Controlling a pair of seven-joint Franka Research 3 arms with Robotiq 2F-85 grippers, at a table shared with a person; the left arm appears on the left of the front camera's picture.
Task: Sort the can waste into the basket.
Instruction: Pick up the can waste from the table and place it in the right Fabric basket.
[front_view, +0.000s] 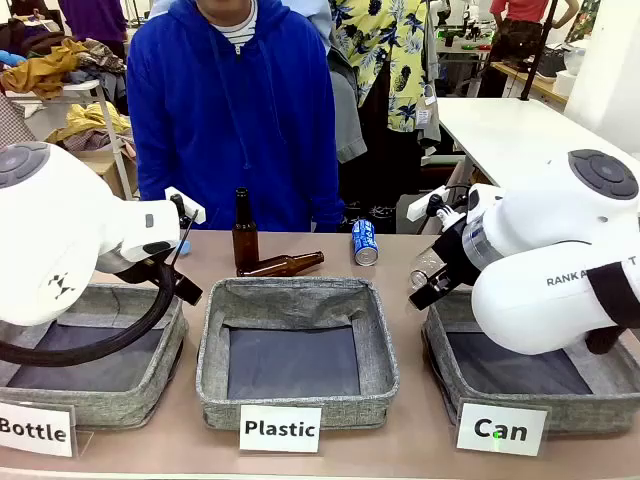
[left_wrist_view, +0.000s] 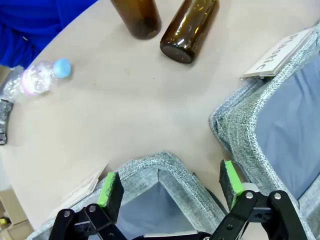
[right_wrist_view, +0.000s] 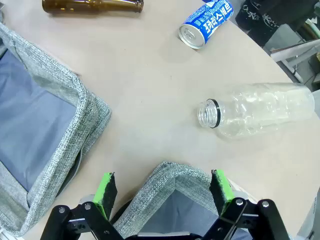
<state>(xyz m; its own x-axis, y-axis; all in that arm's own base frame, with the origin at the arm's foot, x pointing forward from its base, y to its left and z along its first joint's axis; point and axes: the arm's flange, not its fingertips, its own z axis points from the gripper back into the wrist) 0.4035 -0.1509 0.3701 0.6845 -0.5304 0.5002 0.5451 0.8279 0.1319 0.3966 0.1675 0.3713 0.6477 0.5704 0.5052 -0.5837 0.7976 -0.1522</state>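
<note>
Blue metal with white lettering, the drink can (right_wrist_view: 206, 22) lies on its side on the tabletop, toward the person's edge, just beyond the far right corner of the middle basket. From my right pincer (right_wrist_view: 163, 186) it sits ahead and a little to one side. Its long axis runs on a slant across my wrist view, with the silver top end turned back toward me. My fingers there are spread wide with nothing between them, hovering over a corner of the grey basket (front_view: 437, 345) marked by the "Can" card (front_view: 500, 428). A clear plastic bottle (right_wrist_view: 255, 110) lies near the line of reach. My left pincer (left_wrist_view: 170, 182), also spread and empty, hangs over another basket farther off, so I judge the right arm better placed. The can looks undented.
</note>
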